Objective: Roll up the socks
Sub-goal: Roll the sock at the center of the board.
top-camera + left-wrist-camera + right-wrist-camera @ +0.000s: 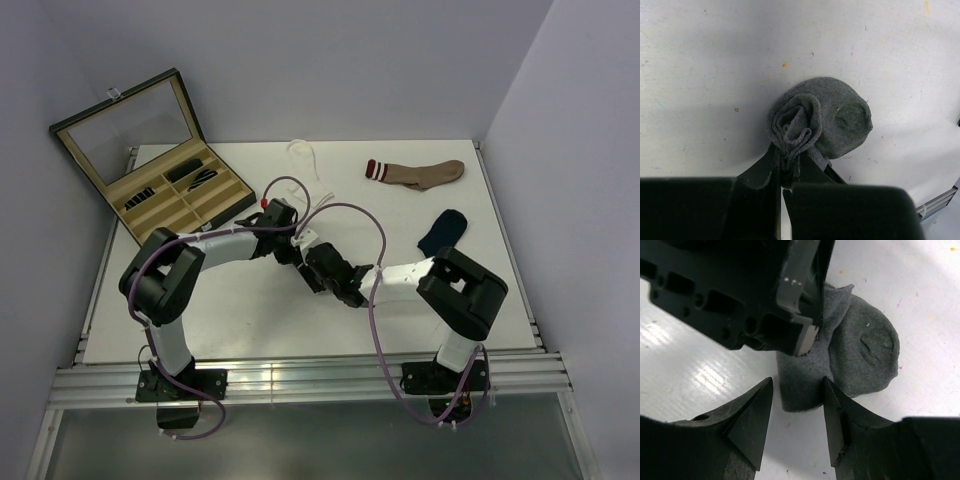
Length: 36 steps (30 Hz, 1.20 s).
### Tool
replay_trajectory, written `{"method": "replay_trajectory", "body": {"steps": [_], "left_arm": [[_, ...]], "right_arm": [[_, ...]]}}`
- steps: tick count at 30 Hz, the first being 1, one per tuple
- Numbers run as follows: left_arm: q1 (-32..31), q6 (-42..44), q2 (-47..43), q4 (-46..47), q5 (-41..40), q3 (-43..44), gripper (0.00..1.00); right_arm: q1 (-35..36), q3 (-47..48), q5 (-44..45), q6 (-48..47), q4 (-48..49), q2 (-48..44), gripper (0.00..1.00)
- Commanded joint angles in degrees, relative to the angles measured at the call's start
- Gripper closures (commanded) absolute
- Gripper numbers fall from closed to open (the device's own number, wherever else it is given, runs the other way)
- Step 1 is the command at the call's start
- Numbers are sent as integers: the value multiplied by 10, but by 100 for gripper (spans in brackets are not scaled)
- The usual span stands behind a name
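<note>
White tabletop [250,310], and mid-table the left tool [790,165] is pinched tight on the coiled end of the grey sock [840,120] while the right tool [796,390] gapes around its edge; if the left lets go before the right bites, that roll could spring loose.

An open compartmented case [205,205], lid raised, sits at the white table's [250,310] far left corner, holding small dark items.
</note>
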Motion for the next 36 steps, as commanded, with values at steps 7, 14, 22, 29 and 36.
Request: {"method": "replay_trajectory", "body": {"steps": [7, 14, 22, 29, 36], "left_arm": [[1, 26, -2, -51, -1, -8, 97], [4, 19, -36, -36, -22, -24, 51], [13, -16, -102, 20, -41, -76, 14], [15, -37, -156, 86, -59, -132, 13], [15, -43, -138, 126, -49, -144, 13]], "right_arm": [[-3, 30, -5, 12, -9, 43, 97], [-68, 31, -192, 75, -57, 18, 100], [-169, 70, -423, 134, -114, 46, 100], [-222, 94, -568, 216, -93, 100, 100], [-264, 91, -644, 281, -28, 157, 100]]}}
